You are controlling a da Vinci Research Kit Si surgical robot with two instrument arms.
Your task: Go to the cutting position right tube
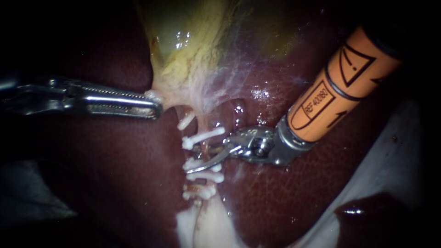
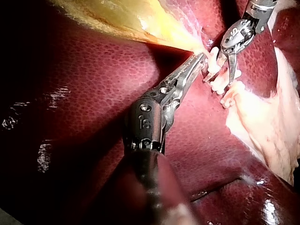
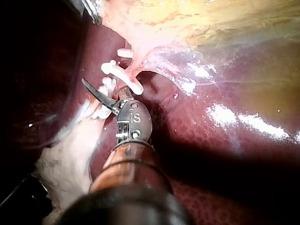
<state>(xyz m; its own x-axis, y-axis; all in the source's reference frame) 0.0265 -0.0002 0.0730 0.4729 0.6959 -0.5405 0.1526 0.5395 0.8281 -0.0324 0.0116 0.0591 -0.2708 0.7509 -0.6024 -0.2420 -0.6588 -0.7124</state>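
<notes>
My left instrument comes in from the left, its long toothed jaws shut on the pale neck of the yellow gallbladder; the left wrist view shows the same hold. My right instrument, with an orange shaft, ends in two curved blades that stand open. They straddle a reddish tube between an upper white clip and lower white clips. In the right wrist view one blade shows beside the clips and the other is hidden. I cannot tell whether the blades touch the tube.
Dark red liver surrounds the site. Another clip sits on the neighbouring strand to the left. Pale fatty tissue lies below the clips. White cloth shows at the right edge.
</notes>
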